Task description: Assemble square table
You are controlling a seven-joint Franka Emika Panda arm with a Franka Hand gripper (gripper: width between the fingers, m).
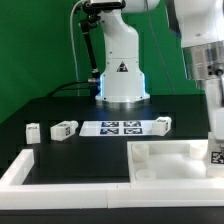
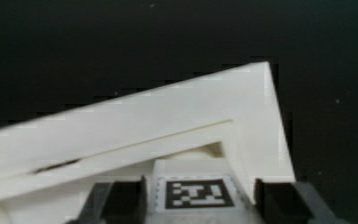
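White border rails (image 1: 60, 178) lie nearest the exterior camera. They form a U on the black desk (image 1: 60, 105), and the long front piece runs on along the square top's front edge to the exterior view's right.

Behind the square top and well apart from it stands the arm's white base (image 1: 122, 65). The arm (image 1: 200, 35) itself comes down over the top's corner at the exterior view's right edge.

The square top rests hollow side up on the desk, in the near part of the scene. Its raised rim runs all round it, and round sockets show inside three of its corners. In the wrist view a pointed corner of the border rails shows against the dark desk, with the top's corner inside it.

The marker board (image 1: 122, 127) lies flat behind the square top, between it and the base.

Three loose legs lie on the desk in the same row. One (image 1: 162, 124) is just beside the marker board's end, the closest of the three to the square top. The other two (image 1: 64, 128) (image 1: 33, 131) lie past the marker board's far end, well apart from the top.

A fourth leg (image 1: 217, 155) (image 2: 197, 192) is upright at the square top's corner with its tag facing the wrist camera.

The dark fingers (image 2: 108, 200) stand close on either side of that fourth leg, clenched on it and holding it. Whether its lower end touches the top I cannot tell.
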